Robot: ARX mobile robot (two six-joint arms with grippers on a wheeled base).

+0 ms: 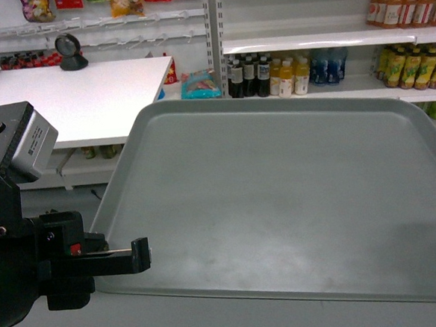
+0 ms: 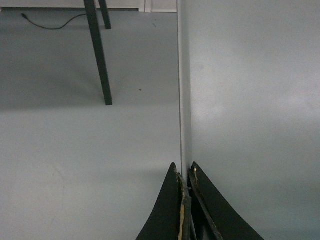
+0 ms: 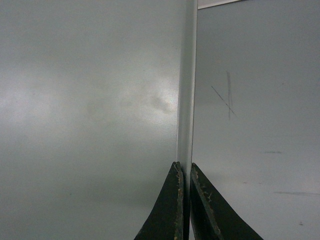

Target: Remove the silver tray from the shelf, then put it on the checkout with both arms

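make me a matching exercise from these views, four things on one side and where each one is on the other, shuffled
Things
1. silver tray
2. left gripper
3. right gripper
4. bottled drinks

Places
A. clamped on the tray's right rim
B. on the white store shelves behind
C. held up in front of the head camera
D. clamped on the tray's left rim

Pairs: 1-C, 2-D, 3-A, 4-B

From my right wrist camera I see the right gripper (image 3: pixel 184 172) closed on the silver tray (image 3: pixel 90 110), its two black fingers (image 3: pixel 170 210) pinching the pale rim edge-on; the tray's dull grey-green face fills the left; a grey floor (image 3: pixel 260 150) with faint scuff marks lies on the right.
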